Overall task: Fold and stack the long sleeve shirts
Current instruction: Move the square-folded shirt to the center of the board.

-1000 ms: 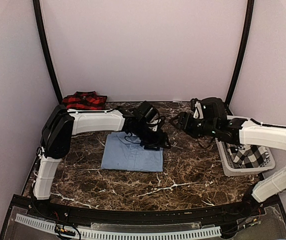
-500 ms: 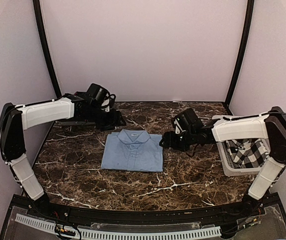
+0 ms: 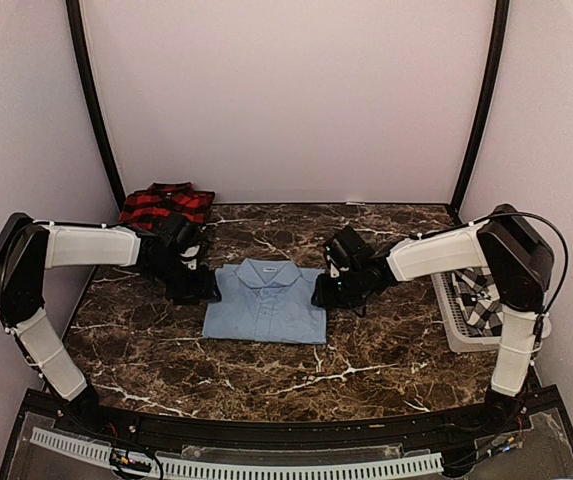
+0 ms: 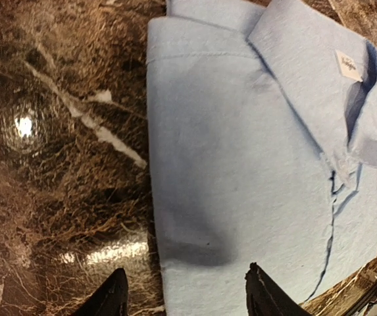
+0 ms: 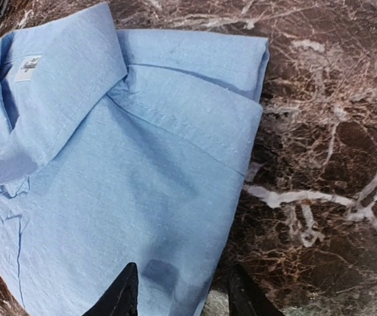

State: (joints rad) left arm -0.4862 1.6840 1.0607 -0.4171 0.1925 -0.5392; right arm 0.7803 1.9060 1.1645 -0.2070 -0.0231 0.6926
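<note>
Blue shirt is seen folded flat, collar to the far side, mid-worktop. Left pincer is held low at its left edge, jaws parted, the edge framed between them, nothing gripped. Right pincer is held likewise at the right edge, jaws apart astride the fold. Checked shirt is bundled in the basket, right. Plaid shirt is laid folded, far left corner.
</note>
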